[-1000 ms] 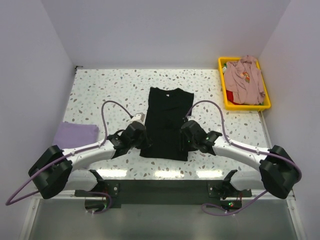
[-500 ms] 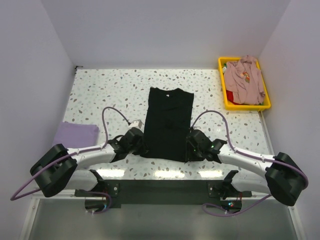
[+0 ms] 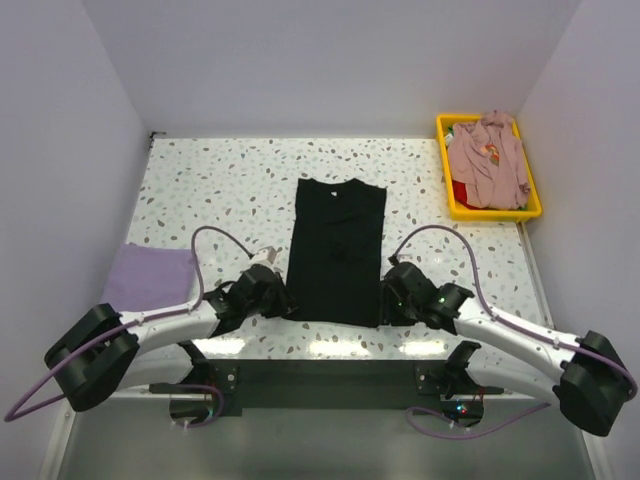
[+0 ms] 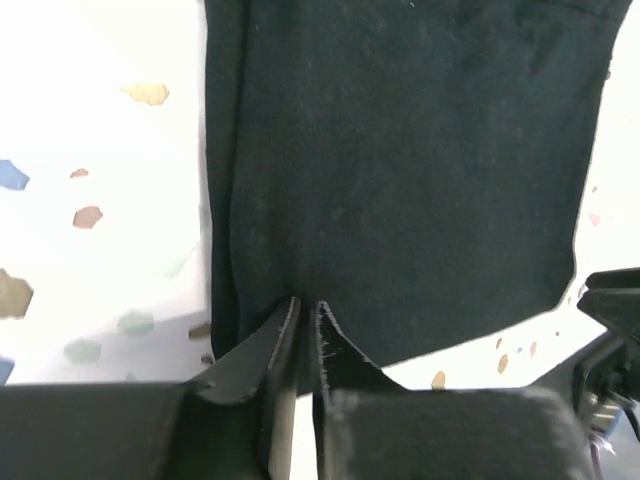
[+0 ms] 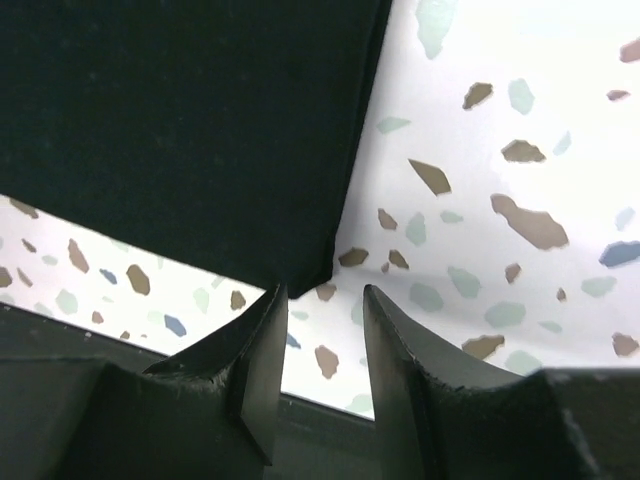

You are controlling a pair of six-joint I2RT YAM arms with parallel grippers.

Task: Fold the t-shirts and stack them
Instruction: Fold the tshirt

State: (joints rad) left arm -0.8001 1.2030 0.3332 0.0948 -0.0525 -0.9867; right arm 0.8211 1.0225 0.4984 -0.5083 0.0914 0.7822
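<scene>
The black t-shirt point(image 3: 337, 250) lies as a long narrow strip, sleeves folded in, in the middle of the table. My left gripper point(image 3: 283, 301) is at its near left corner. In the left wrist view the gripper point(image 4: 305, 303) is shut on the hem of the black cloth point(image 4: 400, 150). My right gripper point(image 3: 392, 299) is at the near right corner. In the right wrist view it point(image 5: 320, 292) is open and empty, the shirt's corner point(image 5: 180, 120) just touching its left finger. A folded lavender t-shirt point(image 3: 150, 275) lies at the left edge. The dusty-pink t-shirt point(image 3: 487, 160) is bunched in the bin.
The yellow bin point(image 3: 451, 205) stands at the far right corner of the speckled table point(image 3: 220, 180), with something red under the pink cloth. Purple cables loop over both arms. The table's near edge lies just behind both grippers.
Both grippers have drawn back toward the near edge along the shirt's sides. The black shirt's near hem has come with them and the strip lies longer and flatter.
</scene>
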